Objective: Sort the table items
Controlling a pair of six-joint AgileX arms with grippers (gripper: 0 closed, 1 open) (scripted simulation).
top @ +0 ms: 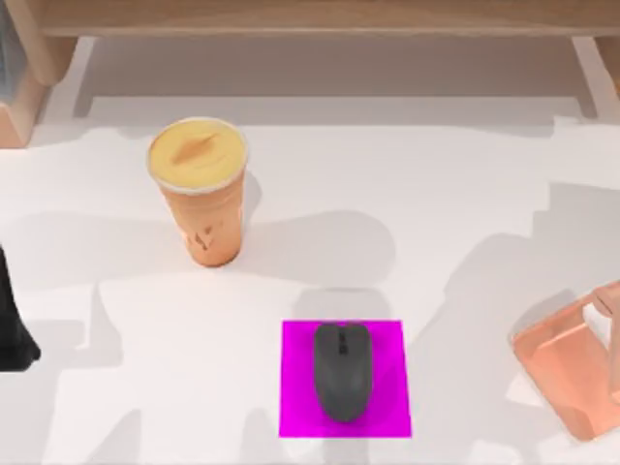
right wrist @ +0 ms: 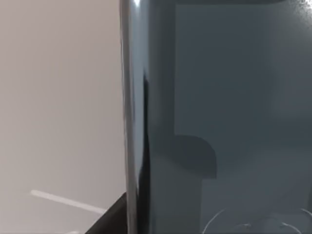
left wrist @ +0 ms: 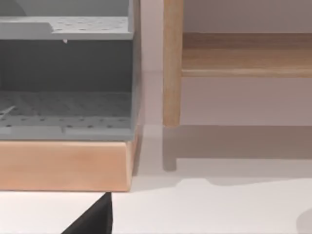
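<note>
A tall orange cup [top: 205,208] with a pale yellow lid stands upright on the white table [top: 446,223], left of centre toward the back. A dark grey computer mouse [top: 341,371] lies on a flat magenta square [top: 387,407] near the front edge, about midway across. My left gripper [top: 14,325] is a dark shape at the table's left edge, well away from the cup, and a black part of it [left wrist: 92,220] shows in the left wrist view. A black part of my right gripper [right wrist: 111,220] shows against a glossy dark grey surface [right wrist: 219,97].
A copper-pink angular object [top: 572,363] sits at the right edge of the table. A wooden shelf frame [top: 310,19] runs along the back. In the left wrist view a grey perforated rack [left wrist: 66,105] rests on a wooden base [left wrist: 63,165] beside a wooden post [left wrist: 172,63].
</note>
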